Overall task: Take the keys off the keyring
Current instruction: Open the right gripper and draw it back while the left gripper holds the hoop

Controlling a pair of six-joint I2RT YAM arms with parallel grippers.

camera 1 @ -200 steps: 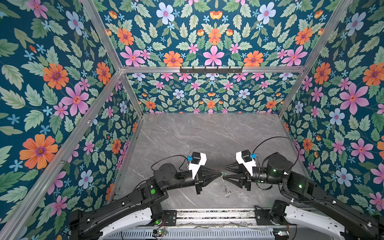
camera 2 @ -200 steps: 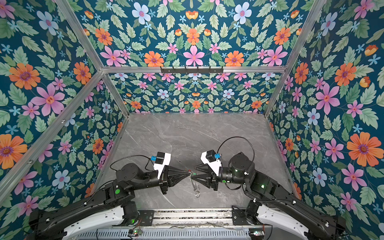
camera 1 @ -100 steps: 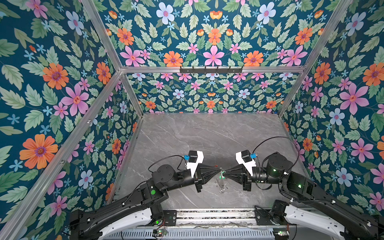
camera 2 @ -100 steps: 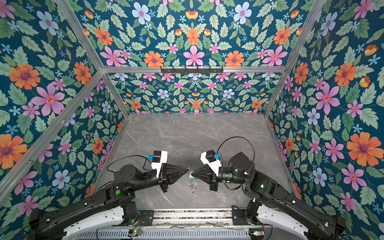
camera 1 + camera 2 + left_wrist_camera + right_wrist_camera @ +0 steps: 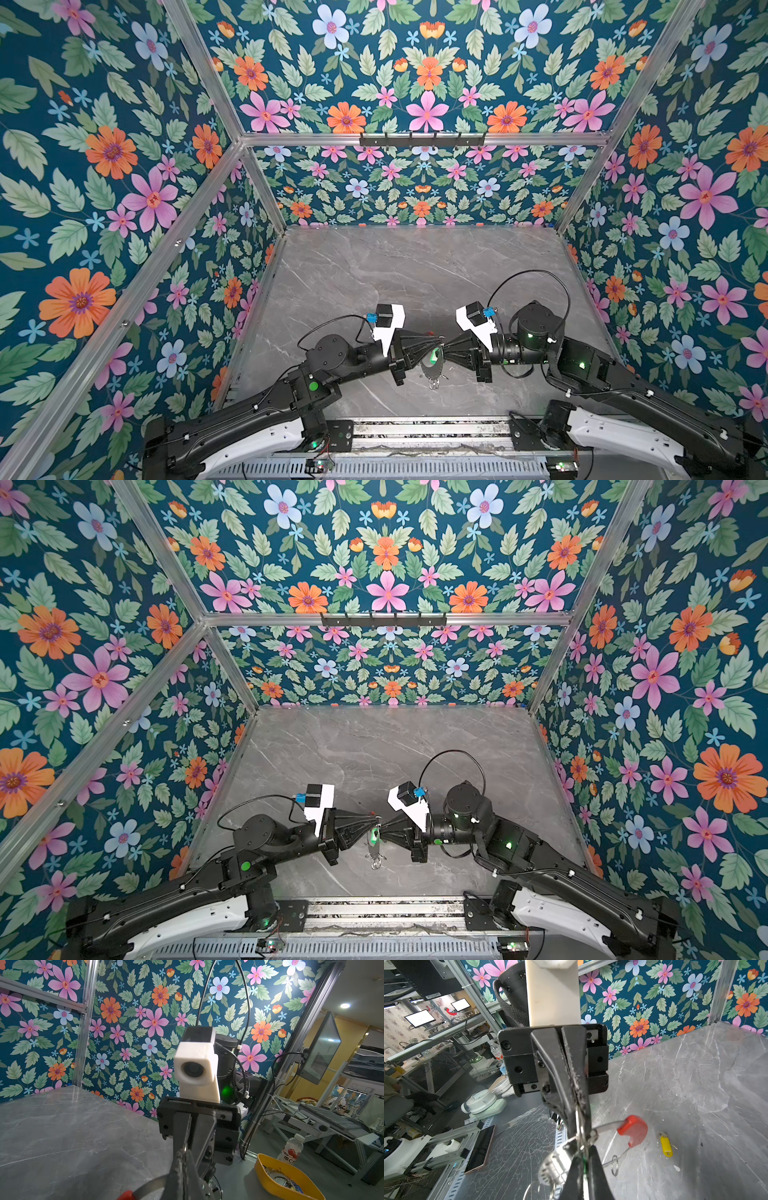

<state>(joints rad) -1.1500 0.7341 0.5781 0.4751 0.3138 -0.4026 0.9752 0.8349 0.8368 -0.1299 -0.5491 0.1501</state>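
Note:
Both grippers meet tip to tip high over the front middle of the table in both top views. My left gripper (image 5: 437, 343) (image 5: 184, 1150) is shut on the keyring (image 5: 618, 1156), a thin grey hoop, next to its red sleeve (image 5: 633, 1129) (image 5: 126, 1195). Facing it, my right gripper (image 5: 446, 345) (image 5: 583, 1150) is shut on the green key (image 5: 434, 356) (image 5: 375, 836), which shows as a green sliver between its fingers. Small silver rings (image 5: 434, 377) dangle below. The yellow key (image 5: 666, 1146) lies loose on the table beyond the sleeve.
Flowered walls close the marble table (image 5: 415, 270) on three sides, and a black hook rail (image 5: 422, 139) runs along the back wall. Off the table are a yellow tray (image 5: 270, 1178), a bottle (image 5: 291, 1150) and a phone (image 5: 480, 1149).
My right gripper has closed from partly open onto the green key. The meeting point of the two grippers has drifted slightly left, and the dangling rings came up with it.

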